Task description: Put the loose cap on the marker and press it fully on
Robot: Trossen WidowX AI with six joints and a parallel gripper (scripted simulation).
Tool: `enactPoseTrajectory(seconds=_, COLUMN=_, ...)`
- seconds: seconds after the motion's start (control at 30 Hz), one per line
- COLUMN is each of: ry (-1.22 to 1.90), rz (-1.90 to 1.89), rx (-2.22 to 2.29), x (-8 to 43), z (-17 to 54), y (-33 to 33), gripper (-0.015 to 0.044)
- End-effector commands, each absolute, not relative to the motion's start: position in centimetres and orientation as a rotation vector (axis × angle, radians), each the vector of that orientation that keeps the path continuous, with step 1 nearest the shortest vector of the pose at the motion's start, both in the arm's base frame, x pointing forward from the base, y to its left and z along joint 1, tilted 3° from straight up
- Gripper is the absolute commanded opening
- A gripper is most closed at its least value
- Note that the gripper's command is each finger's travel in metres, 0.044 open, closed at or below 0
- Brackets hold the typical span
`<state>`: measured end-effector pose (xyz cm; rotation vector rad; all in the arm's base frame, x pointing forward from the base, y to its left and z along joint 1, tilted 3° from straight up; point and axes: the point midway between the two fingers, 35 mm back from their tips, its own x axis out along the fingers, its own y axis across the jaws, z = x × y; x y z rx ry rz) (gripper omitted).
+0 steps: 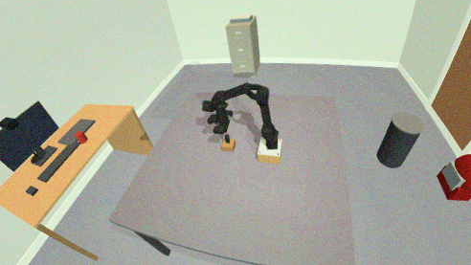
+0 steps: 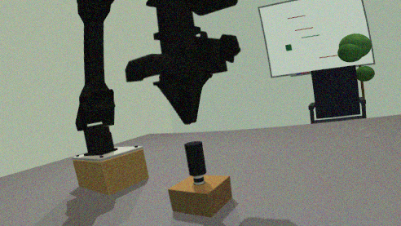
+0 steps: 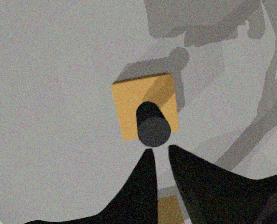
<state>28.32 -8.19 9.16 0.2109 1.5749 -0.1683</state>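
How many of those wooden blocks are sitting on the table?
2: the holder block with the capped marker standing in it, and a bigger block under the arm's base, off to one side. None seem hidden.

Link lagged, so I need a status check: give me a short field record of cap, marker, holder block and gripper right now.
cap: on the marker, upright
marker: only a light band shows below the cap
holder block: on the table, marker standing in it
gripper: shut on nothing, raised above the cap, not touching it
arm base: on its own block, beside the holder block
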Motion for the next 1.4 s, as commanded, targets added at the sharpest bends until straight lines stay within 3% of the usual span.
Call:
enactPoseTrajectory(seconds=0.0, ry=1.579, rz=-0.139, rx=0.179, x=28.3, z=9.0, y=-8.2, gripper=0.0)
enactPoseTrajectory(seconds=1.37, ry=1.579, rz=-0.138, rx=0.179, x=28.3, z=4.9, y=-8.1, gripper=0.0)
